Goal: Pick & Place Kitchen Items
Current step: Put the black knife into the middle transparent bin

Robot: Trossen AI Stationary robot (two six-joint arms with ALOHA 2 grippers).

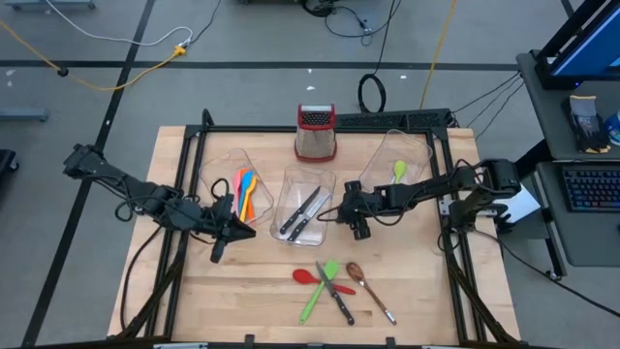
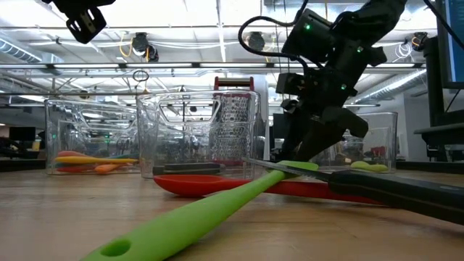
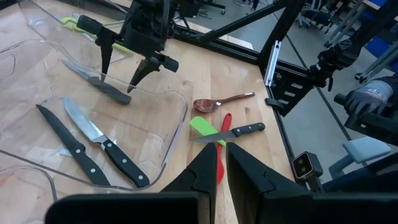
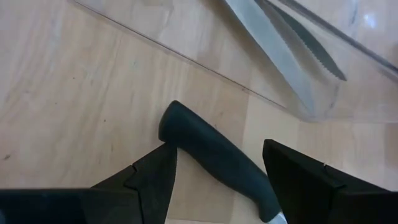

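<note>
A pale wooden table with a planked, lightly grained top carries three clear plastic bins in a row across its middle. The left bin holds pink, orange and blue spatulas and spoons; the middle bin holds two black-handled knives; the right bin holds one small green utensil. Behind the middle bin stands a metal box grater with a red top.

On the near part of the table lies a loose cluster: a long green spatula, a red spoon, another black-handled knife crossing them, and a brown spoon to the right.

The overhead view shows both dark arms reaching inward. The right gripper hangs just right of the middle bin, fingers spread. Its wrist camera shows a black knife handle, smooth and rounded, lying on the wood between those spread fingers, not clamped. The left wrist view shows the right gripper over the bin's right edge.

The left gripper sits between the left and middle bins, near side, fingers pressed almost together on nothing.

The table-level view adds the grater's perforated face.
</note>
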